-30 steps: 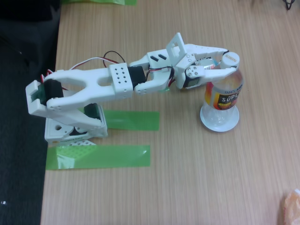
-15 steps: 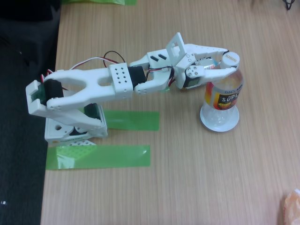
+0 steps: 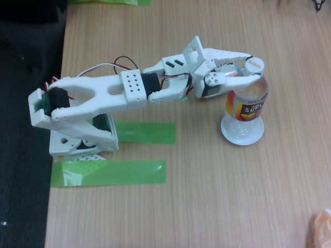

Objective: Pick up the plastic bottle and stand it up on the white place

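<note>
Fixed view: clear ribbed plastic bottle (image 3: pixel 247 106) stands upright on the round white place (image 3: pixel 242 135), white gripper (image 3: pixel 252 67) fingers pinching its neck.

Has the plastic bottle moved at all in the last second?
No. The plastic bottle stands in the same spot on the white dish, at the same distance from the green tape strip, with the gripper at its neck.

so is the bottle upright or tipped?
Upright: the plastic bottle has its cap on top and its base on the white place.
</note>
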`<state>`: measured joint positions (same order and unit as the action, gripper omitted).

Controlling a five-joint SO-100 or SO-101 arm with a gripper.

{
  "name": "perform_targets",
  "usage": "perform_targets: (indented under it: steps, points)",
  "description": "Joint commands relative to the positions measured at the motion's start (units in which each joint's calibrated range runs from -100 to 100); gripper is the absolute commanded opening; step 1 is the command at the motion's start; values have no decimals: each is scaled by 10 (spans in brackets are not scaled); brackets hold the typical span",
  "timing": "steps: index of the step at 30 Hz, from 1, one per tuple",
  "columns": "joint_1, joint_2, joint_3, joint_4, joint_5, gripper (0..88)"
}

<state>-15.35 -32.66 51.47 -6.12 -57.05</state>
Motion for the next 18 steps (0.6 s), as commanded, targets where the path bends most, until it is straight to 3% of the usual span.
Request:
perform_targets:
  steps: [1, 18]
  points:
    - [4, -3, -3, -7, 4, 229]
    - [4, -8, -2, -7, 4, 240]
